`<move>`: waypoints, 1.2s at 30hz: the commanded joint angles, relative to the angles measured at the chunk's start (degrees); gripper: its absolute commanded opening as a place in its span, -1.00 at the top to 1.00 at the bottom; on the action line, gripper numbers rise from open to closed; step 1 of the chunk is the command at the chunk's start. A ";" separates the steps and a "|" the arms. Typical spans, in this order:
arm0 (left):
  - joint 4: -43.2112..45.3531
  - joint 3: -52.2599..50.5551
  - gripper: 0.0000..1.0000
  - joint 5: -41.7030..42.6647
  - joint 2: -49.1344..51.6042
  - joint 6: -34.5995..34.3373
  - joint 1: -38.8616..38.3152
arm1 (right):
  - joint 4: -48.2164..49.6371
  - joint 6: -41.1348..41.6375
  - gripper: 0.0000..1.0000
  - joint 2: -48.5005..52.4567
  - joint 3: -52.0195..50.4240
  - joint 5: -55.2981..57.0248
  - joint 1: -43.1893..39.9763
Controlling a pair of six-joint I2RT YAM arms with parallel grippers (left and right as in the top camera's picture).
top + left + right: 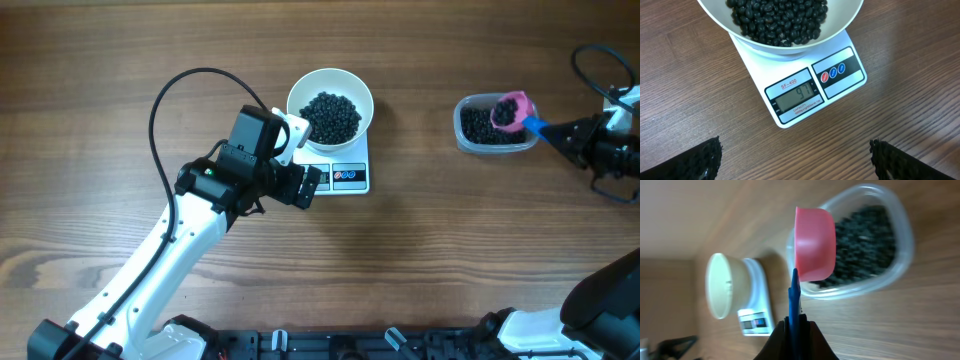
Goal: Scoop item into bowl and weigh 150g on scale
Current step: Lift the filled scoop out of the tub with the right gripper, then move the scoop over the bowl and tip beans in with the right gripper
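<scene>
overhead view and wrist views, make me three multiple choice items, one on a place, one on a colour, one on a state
1. Where is the bowl?
A. on the scale
B. held in the air
C. on the bare wood beside it

2. What colour is the cup of the scoop?
A. green
B. yellow
C. pink

3. How is the right gripper?
A. open and empty
B. shut on the scoop's handle
C. shut on the bowl's rim

Answers:
1 A, the bowl rests on the scale's top, above the display.
2 C, the cup shows pink in both the overhead and right wrist views.
3 B, its fingers pinch the thin blue handle from both sides.
</scene>
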 commanded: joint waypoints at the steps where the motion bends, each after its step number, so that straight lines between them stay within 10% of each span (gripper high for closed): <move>1: 0.15 0.87 -1.00 0.70 -0.52 0.46 0.26 | 0.04 0.55 0.91 0.61 0.13 -14.99 0.44; 23: 0.15 0.87 -1.00 0.70 -0.52 0.46 0.26 | 15.13 6.56 0.91 0.61 0.13 -19.67 24.41; 36: 0.15 0.87 -1.00 0.70 -0.52 0.46 0.26 | 20.39 -2.25 0.92 0.61 0.13 11.30 45.20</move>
